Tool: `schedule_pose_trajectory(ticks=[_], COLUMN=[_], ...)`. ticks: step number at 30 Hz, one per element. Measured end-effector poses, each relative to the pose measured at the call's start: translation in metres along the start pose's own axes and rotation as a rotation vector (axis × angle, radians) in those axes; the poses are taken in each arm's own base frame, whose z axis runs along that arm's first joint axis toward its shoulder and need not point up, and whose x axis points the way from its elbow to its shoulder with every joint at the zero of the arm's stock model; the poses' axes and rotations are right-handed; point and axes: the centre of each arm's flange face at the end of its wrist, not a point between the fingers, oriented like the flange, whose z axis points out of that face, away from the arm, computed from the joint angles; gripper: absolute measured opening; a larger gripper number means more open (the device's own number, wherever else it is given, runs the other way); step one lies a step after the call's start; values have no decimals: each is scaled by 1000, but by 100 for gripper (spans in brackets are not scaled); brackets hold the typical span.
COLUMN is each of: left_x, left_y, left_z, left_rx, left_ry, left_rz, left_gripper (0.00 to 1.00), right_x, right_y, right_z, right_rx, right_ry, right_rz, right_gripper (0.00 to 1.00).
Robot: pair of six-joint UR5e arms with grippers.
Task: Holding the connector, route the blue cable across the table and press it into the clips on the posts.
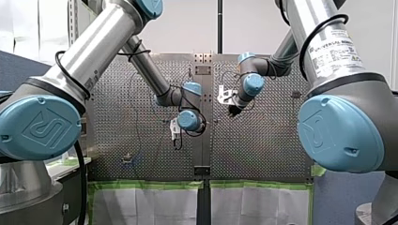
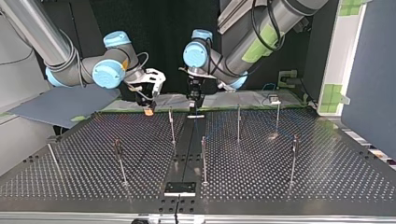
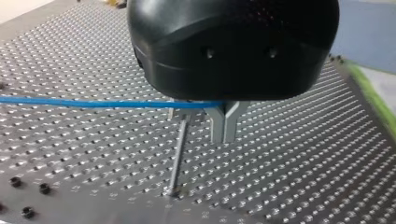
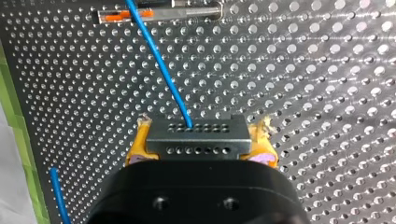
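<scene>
In the right wrist view my right gripper (image 4: 200, 156) is shut on the grey connector (image 4: 196, 137), with a yellow pad on each side of it. The blue cable (image 4: 159, 60) leaves the connector's holed face and runs away over the perforated table. In the left wrist view my left gripper (image 3: 224, 125) has its metal fingers shut on the blue cable (image 3: 93, 102), which stretches off to one side. A thin post (image 3: 179, 144) stands right beside those fingers. In the top view the right gripper (image 2: 148, 108) and left gripper (image 2: 194, 108) hang side by side at the table's far edge.
Several thin posts stand on the table, among them a post (image 2: 171, 123) near the grippers, a post (image 2: 238, 122) and a post (image 2: 203, 158). A black plate (image 2: 180, 188) lies at the near edge. A metal bracket (image 4: 159, 13) with orange parts lies ahead of the connector.
</scene>
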Motion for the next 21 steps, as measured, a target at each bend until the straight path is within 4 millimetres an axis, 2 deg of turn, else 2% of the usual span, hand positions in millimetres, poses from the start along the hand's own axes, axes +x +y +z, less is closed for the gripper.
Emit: schedule_pose_trajectory(ticks=[5,11,21], left_x=[-9,-10,-13], left_y=[-4,-5,-10], left_z=[7,8,12], left_rx=[4,15,62], left_ry=[-22,-19,-21], left_rz=[-8,-7,-13], left_gripper=[0,0,0], right_x=[-8,-26,-28], right_y=[6,16,31], right_z=[5,17,28], right_rx=[-5,-20,-20], right_ry=[2,-29,5], right_rz=[7,12,43], right_gripper=[0,0,0])
